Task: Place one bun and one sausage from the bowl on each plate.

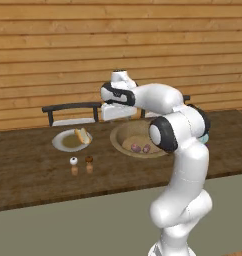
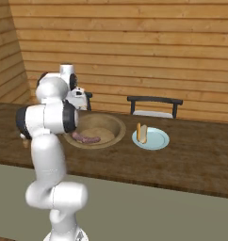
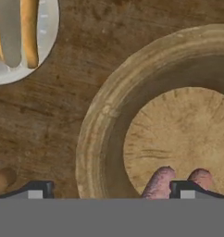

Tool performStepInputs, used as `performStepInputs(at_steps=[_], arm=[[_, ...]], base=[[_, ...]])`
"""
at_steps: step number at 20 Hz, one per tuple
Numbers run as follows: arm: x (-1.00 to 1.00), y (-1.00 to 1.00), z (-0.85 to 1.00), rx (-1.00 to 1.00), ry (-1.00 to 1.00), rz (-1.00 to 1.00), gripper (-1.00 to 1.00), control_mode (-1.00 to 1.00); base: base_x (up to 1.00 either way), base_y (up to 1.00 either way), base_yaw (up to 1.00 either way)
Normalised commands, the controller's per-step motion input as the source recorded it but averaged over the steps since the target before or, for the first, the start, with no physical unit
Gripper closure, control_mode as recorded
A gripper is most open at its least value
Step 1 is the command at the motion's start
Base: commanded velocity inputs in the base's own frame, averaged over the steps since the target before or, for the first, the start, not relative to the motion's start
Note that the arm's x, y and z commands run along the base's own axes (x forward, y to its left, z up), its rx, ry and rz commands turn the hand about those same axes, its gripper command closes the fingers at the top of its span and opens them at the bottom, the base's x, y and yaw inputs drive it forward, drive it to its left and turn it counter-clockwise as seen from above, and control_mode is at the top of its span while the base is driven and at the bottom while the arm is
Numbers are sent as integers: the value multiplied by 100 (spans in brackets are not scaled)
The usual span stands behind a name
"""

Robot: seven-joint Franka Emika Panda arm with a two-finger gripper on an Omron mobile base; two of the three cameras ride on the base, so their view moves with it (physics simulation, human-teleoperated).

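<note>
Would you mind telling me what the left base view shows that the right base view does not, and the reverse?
Only the left base view shows the two small shakers on the counter in front of the plate. Only the right base view shows the wooden side wall at its left edge. Both share the bowl holding sausages and the dark chair back behind the counter, but each shows a different plate with a bun on it, white in the left view and light blue in the right.

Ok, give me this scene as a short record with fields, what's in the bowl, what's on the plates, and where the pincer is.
bowl: tan, round, on the wooden counter
in bowl: two sausages, lying side by side
plates: one white, one light blue, on either side of the bowl
on each plate: one bun
pincer: open, over the bowl's left rim, holding nothing
also on counter: two small shakers
</note>
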Motion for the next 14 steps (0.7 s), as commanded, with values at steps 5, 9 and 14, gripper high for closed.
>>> performStepInputs(at_steps=[5, 9, 14], arm=[[-100, -40, 19, -1, -2, -14, -100, -100], [-93, -21, 0, 6, -15, 2, -100, -100], [-19, 1, -1, 0, -2, 0, -100, -100]], base=[[0, 0, 0], [0, 0, 0], [0, 0, 0]])
